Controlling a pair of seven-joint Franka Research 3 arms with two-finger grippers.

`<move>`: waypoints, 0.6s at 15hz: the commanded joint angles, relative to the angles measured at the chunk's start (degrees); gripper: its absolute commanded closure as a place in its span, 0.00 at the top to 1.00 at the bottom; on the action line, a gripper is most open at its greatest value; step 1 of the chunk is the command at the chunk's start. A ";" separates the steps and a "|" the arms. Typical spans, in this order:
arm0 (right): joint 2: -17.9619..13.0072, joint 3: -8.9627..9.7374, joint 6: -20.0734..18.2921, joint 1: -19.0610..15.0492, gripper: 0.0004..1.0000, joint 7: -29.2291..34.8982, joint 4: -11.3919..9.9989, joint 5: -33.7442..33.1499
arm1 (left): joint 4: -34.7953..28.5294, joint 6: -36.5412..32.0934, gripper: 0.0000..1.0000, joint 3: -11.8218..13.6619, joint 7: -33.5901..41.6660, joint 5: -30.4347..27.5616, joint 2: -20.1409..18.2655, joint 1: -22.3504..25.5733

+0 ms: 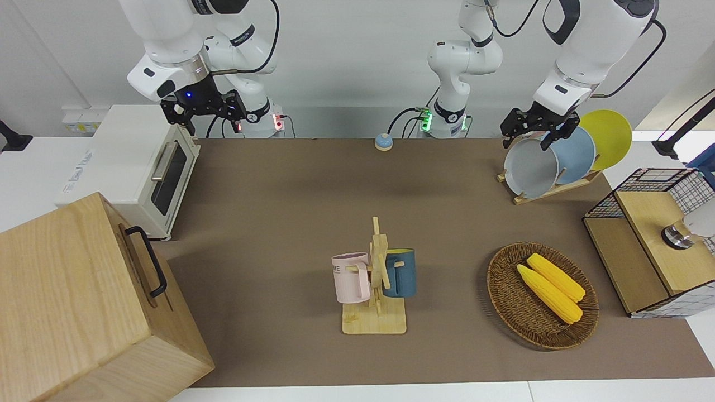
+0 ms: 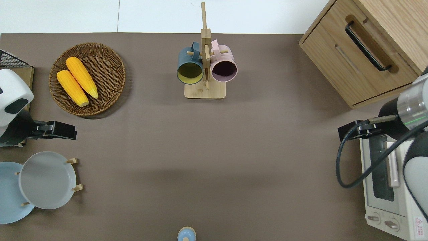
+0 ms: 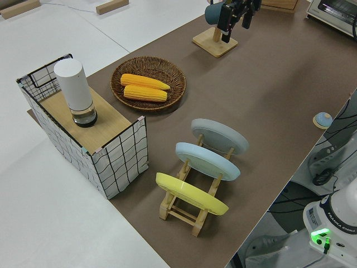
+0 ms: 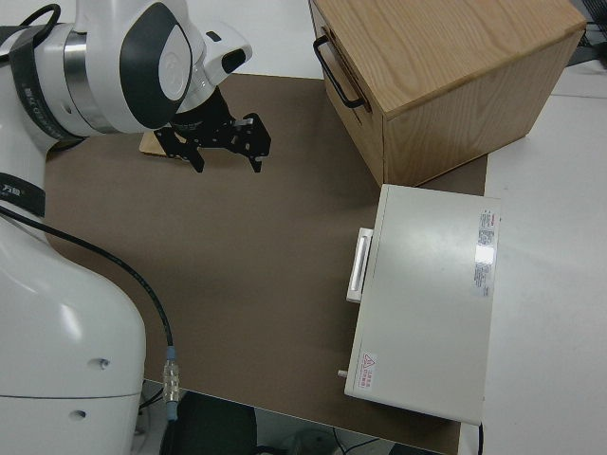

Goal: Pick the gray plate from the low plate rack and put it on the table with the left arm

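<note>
The gray plate (image 1: pixel 530 167) leans in the slot of the low plate rack (image 1: pixel 550 190) farthest from the robots, at the left arm's end of the table (image 1: pixel 279 223). From overhead the gray plate (image 2: pixel 46 179) shows round, with rack pegs (image 2: pixel 72 161) at its rim. My left gripper (image 1: pixel 528 137) hangs open and empty in the air. Overhead, the left gripper (image 2: pixel 55 130) is over the mat between the plate's rim and the wicker basket. The left side view shows the plate (image 3: pixel 220 135), the rack (image 3: pixel 184 209) and the gripper (image 3: pixel 236 17) with fingers apart. The right gripper (image 1: pixel 204 111) is parked, open (image 4: pixel 228 156).
A light-blue plate (image 1: pixel 575 156) and a yellow plate (image 1: pixel 609 134) share the rack. A wicker basket (image 2: pixel 110 53) holds two corn cobs. A mug stand (image 2: pixel 204 90) stands mid-table. A wire crate (image 1: pixel 642 245), toaster oven (image 1: pixel 145 167), wooden cabinet (image 1: pixel 84 301) and small bell (image 1: pixel 383 142) line the edges.
</note>
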 commanded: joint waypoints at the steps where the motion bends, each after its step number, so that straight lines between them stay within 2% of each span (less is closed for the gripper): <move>1: -0.12 1.13 -0.62 -1.32 0.98 0.68 0.41 -0.28 | -0.21 0.13 1.00 -0.36 -0.59 0.46 -0.02 0.36; 7: -0.12 1.21 -0.62 -1.32 0.98 0.68 0.33 -0.28 | -0.47 0.04 1.00 -0.36 -1.55 1.08 -0.11 0.27; 9: -0.12 1.21 -0.70 -1.32 0.98 0.68 0.33 -0.28 | -0.56 -0.74 1.00 -0.36 -1.47 3.35 -0.37 0.35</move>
